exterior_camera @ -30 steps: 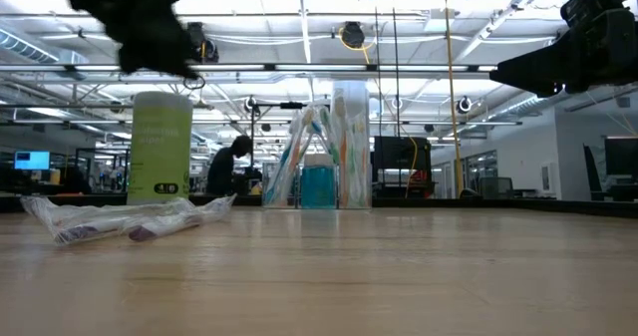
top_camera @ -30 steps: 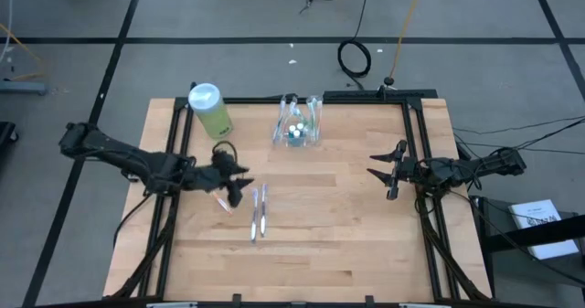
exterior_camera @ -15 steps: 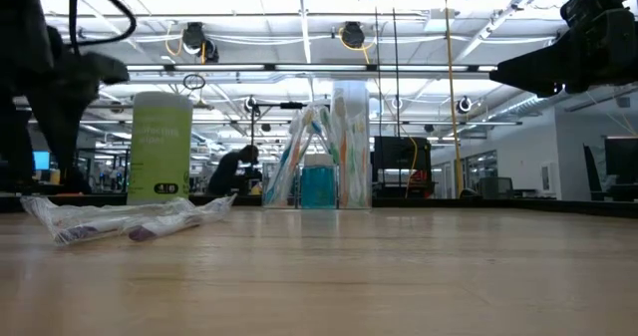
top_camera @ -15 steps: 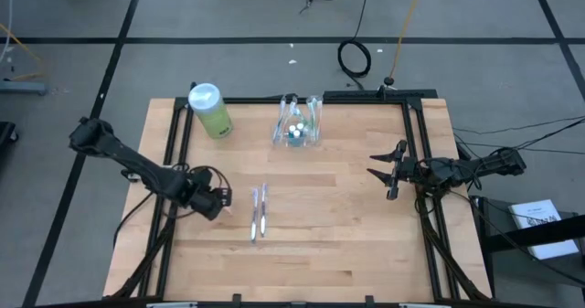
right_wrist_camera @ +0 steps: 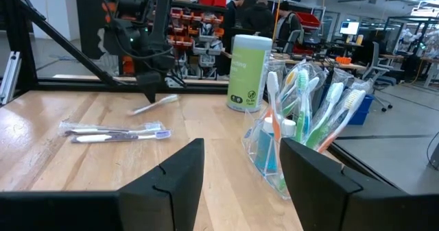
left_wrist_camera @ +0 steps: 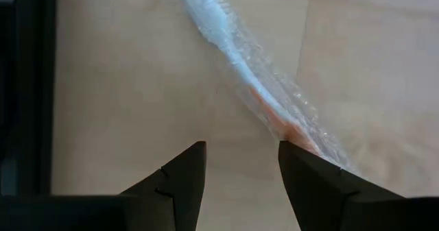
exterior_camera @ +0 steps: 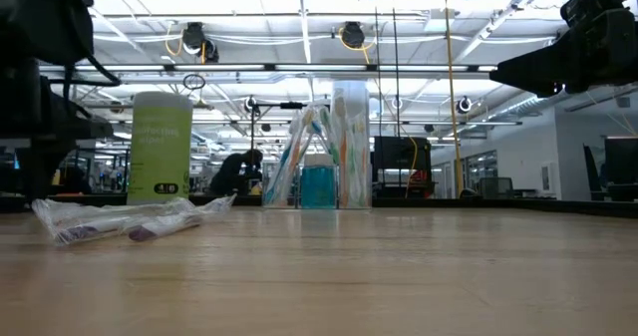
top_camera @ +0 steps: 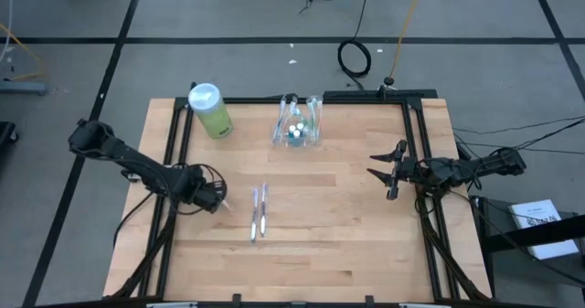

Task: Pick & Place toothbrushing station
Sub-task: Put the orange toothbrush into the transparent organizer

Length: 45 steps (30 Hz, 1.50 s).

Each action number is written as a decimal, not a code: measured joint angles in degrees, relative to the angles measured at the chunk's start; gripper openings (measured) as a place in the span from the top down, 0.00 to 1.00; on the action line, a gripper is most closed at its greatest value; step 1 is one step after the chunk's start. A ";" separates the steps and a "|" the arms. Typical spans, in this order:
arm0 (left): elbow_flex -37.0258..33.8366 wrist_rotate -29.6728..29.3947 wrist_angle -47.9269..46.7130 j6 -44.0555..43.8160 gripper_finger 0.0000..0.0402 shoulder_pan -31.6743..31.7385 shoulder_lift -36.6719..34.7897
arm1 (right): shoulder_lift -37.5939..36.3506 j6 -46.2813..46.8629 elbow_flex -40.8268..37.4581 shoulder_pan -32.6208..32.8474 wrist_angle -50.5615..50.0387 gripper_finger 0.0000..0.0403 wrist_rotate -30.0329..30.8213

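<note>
Left gripper (top_camera: 222,201) has dropped from above, jaws parted and empty, over a wrapped orange-handled toothbrush (left_wrist_camera: 274,111) at centre-left, while the clear plastic toothbrushing station (top_camera: 299,125) stands untouched at upper centre, right gripper (top_camera: 379,175) spread and idle.

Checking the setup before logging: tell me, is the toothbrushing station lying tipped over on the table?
No, the toothbrushing station stands upright near the table's far edge, with toothbrushes sticking up out of it.

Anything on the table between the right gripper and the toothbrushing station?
No. In the high view only bare wood lies between the right gripper and the toothbrushing station; the wrapped toothbrushes lie off that line.
</note>
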 joint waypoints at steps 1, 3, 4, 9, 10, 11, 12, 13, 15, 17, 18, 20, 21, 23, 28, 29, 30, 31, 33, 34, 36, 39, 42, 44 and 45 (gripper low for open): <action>-0.12 -0.73 0.02 0.78 0.53 0.62 0.02 | 0.00 -0.02 0.00 0.01 0.00 0.55 0.00; -0.19 -2.81 0.03 3.47 0.53 2.11 0.00 | 0.00 0.00 0.00 0.01 0.00 0.55 0.00; -0.19 -3.84 0.07 5.40 0.53 2.88 0.01 | 0.00 0.00 0.00 0.01 0.00 0.55 0.02; -0.19 -3.30 0.28 8.81 0.53 5.86 0.00 | 0.00 -0.01 0.00 -0.01 0.00 0.55 0.01; -0.19 -3.02 0.28 8.88 0.53 5.96 0.00 | 0.00 0.00 0.00 0.01 0.00 0.55 0.00; -0.19 -2.95 0.28 9.05 0.53 6.03 0.02 | 0.00 -0.01 0.00 -0.01 0.00 0.55 0.01; -0.19 -2.97 0.28 9.04 0.53 6.01 0.01 | 0.00 -0.01 0.00 -0.01 0.00 0.55 0.01; -0.19 -3.02 0.28 8.85 0.53 5.96 0.00 | 0.00 -0.01 0.00 0.00 -0.01 0.55 0.00; -0.19 -3.66 0.36 7.97 0.53 5.96 0.02 | 0.00 0.00 0.00 0.01 0.00 0.55 0.02; -0.19 -4.93 1.19 7.31 0.53 5.96 0.02 | 0.00 -0.01 0.00 -0.01 0.00 0.55 0.00; -0.19 -5.50 2.28 7.56 0.53 5.96 0.00 | 0.00 0.00 0.00 -0.01 -0.01 0.55 0.01; -0.19 -6.73 5.83 9.74 0.53 5.96 0.00 | 0.00 0.00 0.00 0.01 -0.01 0.55 0.00; -0.19 -7.29 7.15 10.49 0.53 5.98 0.00 | 0.00 -0.02 0.00 0.00 -0.01 0.55 0.00; -0.17 -8.29 7.81 10.74 0.53 6.52 0.00 | 0.00 -0.02 0.00 -0.01 -0.02 0.55 0.00; -0.19 -11.76 8.85 10.54 0.53 8.28 0.00 | 0.00 0.00 0.00 0.00 -0.01 0.55 0.00; -0.19 -12.67 9.89 11.36 0.53 8.57 0.00 | 0.00 0.00 0.00 0.00 0.00 0.55 0.00; -0.19 -13.40 11.22 12.57 0.53 8.91 0.00 | 0.00 -0.02 0.00 -0.01 0.00 0.55 0.00; -0.19 -14.03 12.29 13.37 0.53 9.28 0.00 | 0.00 -0.02 0.00 -0.01 -0.02 0.55 0.00; -0.16 -14.12 13.61 14.94 0.53 10.25 0.00 | 0.00 -0.02 0.00 0.00 0.00 0.55 0.00; -0.17 -14.08 13.76 15.38 0.53 10.89 0.02 | 0.00 -0.01 0.00 0.00 0.00 0.55 0.02; -0.16 -13.26 14.02 15.67 0.53 12.20 0.37 | 0.00 -0.01 0.00 -0.01 -0.01 0.55 0.00; -0.16 -10.09 13.98 16.26 0.53 14.05 1.69 | 0.00 -0.02 0.00 0.01 -0.02 0.55 0.00; -0.16 -7.09 14.37 18.02 0.53 15.67 3.26 | 0.00 -0.01 0.00 0.00 -0.01 0.55 0.01; -0.14 -7.15 15.04 19.04 0.53 16.27 4.03 | 0.00 0.00 0.00 -0.01 -0.01 0.55 0.00; -0.12 -7.31 15.78 20.13 0.53 16.58 4.23 | 0.00 -0.02 0.00 0.01 -0.01 0.55 0.00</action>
